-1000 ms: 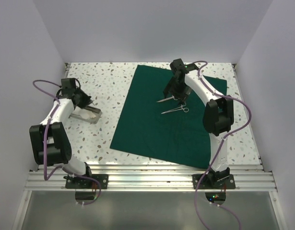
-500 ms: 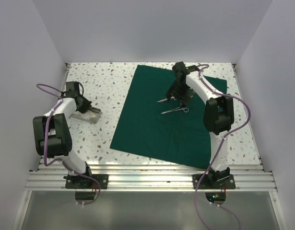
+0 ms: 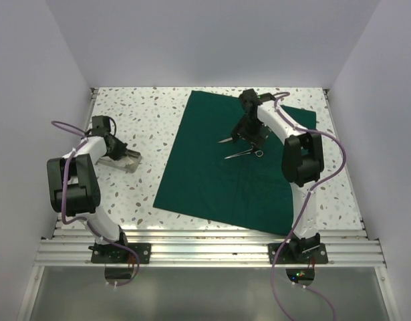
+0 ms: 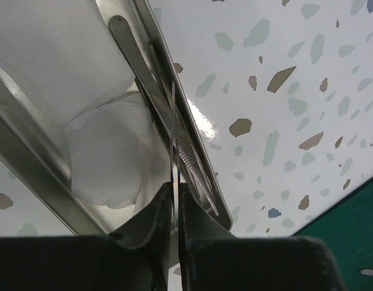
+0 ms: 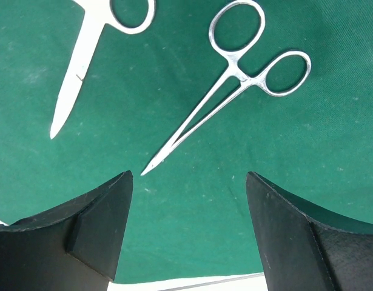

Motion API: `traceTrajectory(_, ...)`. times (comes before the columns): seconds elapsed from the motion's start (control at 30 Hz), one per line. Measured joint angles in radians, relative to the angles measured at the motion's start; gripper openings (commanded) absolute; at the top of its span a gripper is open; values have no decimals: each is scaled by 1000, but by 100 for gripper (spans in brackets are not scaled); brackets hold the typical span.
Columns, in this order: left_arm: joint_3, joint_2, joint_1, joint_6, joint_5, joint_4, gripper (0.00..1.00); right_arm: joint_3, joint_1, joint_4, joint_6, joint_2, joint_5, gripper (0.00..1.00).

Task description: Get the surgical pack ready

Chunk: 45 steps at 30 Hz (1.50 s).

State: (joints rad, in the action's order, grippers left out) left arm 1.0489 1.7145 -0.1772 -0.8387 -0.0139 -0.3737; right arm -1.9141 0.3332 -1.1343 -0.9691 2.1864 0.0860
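White walls close in on three sides of a speckled surface (image 3: 145, 114), with little room to swing an arm at its left edge.

The left end effector (image 4: 176, 185) has its fingers pressed almost together on a thin steel piece above the tweezer forceps (image 4: 168, 115), with only a sliver of gap showing. In the left wrist view the forceps' long axis runs from 5 o'clock out toward 11 o'clock. It lies along the right-hand wall of the metal tray (image 4: 28, 163). White gauze (image 4: 107, 151) sits just beside it at 9 o'clock, still inside the tray.

From above, the green drape (image 3: 212, 180) lies at 3 o'clock from the tray, flat and apart from it. The left arm is much the nearer to the tray, so I judge the coming move to be a release of the thin steel piece there, then a straight lift clear of the tray wall.

The right end effector (image 5: 189, 176) is spread wide, holds nothing and hovers low over the drape. In its wrist view, the tip of the ring-handled forceps (image 5: 228, 85) points at the gap from 12 o'clock, and their axis runs out to 1 o'clock. The scissors (image 5: 74, 79) lie at 11 o'clock, apart from them.
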Motion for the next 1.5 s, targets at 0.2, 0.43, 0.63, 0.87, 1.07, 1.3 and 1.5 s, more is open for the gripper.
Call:
traceTrajectory(0.2,0,5,-6,-8,6,1,18,19,-13,4,-49,8,0,73)
traceTrajectory(0.43,-14,0,-6,-14,10,2,34,22,-32,18,-102,70,0,63)
traceTrajectory(0.63,-38,-27,-6,-15,12,-7,36,22,-37,23,-124,95,7,57)
traceTrajectory(0.87,-39,-57,-6,-6,55,-6,34,22,-39,26,-143,100,11,38)
traceTrajectory(1.07,-49,-109,-6,13,85,-8,34,24,-39,27,-166,101,11,26)
traceTrajectory(1.3,-49,-164,-6,35,119,-6,41,32,-39,27,-188,101,9,11)
traceTrajectory(1.5,-48,-177,2,71,233,30,47,63,-39,45,-202,83,7,0)
